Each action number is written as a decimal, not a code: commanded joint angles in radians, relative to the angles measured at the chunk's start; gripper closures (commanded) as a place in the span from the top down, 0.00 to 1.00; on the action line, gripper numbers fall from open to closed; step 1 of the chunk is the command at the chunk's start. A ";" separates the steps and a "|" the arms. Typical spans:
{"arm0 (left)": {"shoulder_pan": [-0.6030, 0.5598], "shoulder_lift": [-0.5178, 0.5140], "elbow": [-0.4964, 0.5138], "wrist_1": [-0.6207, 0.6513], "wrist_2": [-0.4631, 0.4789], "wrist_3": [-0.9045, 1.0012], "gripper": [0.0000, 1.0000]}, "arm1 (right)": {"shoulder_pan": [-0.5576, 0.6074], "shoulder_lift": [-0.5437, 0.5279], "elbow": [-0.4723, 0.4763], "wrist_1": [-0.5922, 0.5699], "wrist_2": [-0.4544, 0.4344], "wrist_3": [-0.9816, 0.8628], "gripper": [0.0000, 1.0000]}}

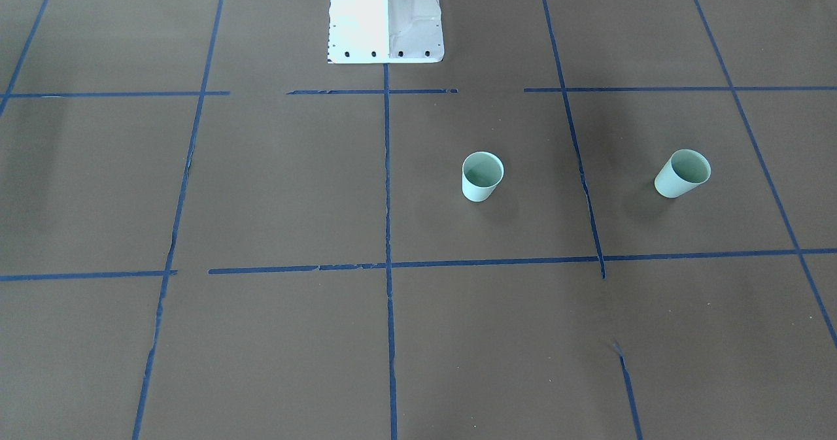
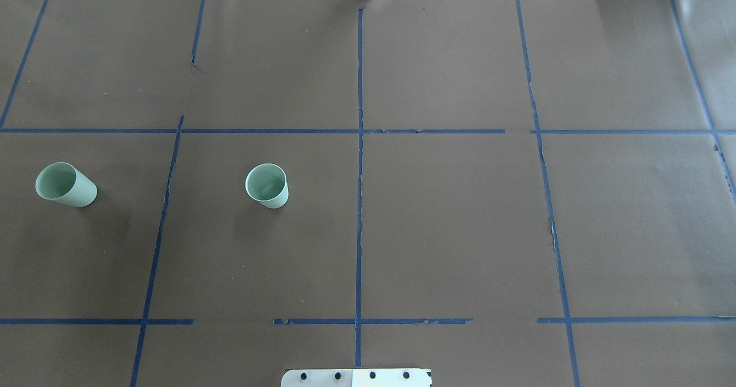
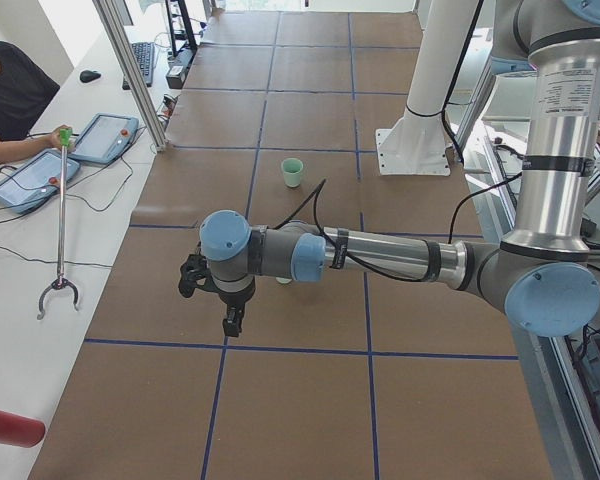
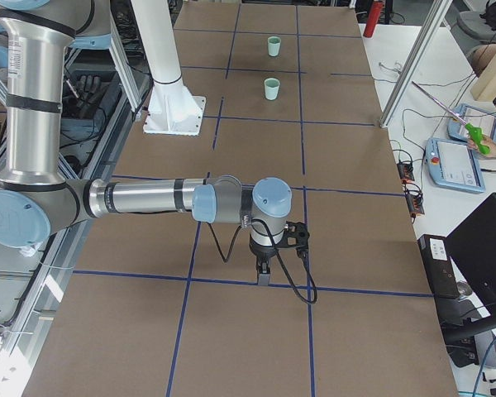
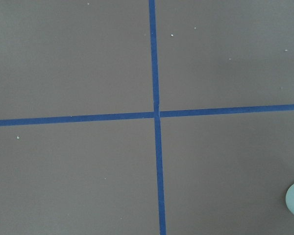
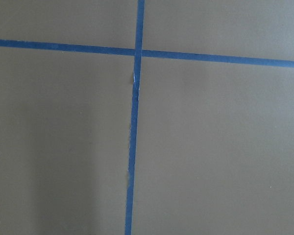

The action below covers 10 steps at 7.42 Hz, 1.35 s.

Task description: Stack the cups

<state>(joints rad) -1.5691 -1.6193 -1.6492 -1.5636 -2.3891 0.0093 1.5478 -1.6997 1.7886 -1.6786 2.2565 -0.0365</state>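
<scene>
One pale green cup (image 2: 66, 184) stands near the left hand (image 3: 232, 322), the other cup (image 2: 267, 186) farther off, both far from the right hand (image 4: 263, 273); they look light and thin, so a soft rim pinch seems best, and both hands are spread wide.

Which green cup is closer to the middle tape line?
The inner cup, in the cell beside the middle tape line; the other cup stands beyond the next tape line, farther left.
</scene>
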 commanded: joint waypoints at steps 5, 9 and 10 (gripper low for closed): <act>0.368 0.127 -0.035 -0.482 0.088 -0.746 1.00 | 0.000 0.000 0.000 0.000 0.000 0.000 1.00; 0.492 0.116 -0.034 -0.487 0.088 -0.835 1.00 | 0.000 0.000 0.000 0.000 0.000 0.000 1.00; 0.513 0.115 -0.032 -0.487 0.088 -0.836 1.00 | 0.000 0.000 0.000 0.000 0.000 0.000 1.00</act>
<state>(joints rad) -1.0824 -1.5025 -1.6829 -2.0502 -2.3010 -0.8231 1.5478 -1.6996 1.7886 -1.6782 2.2565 -0.0368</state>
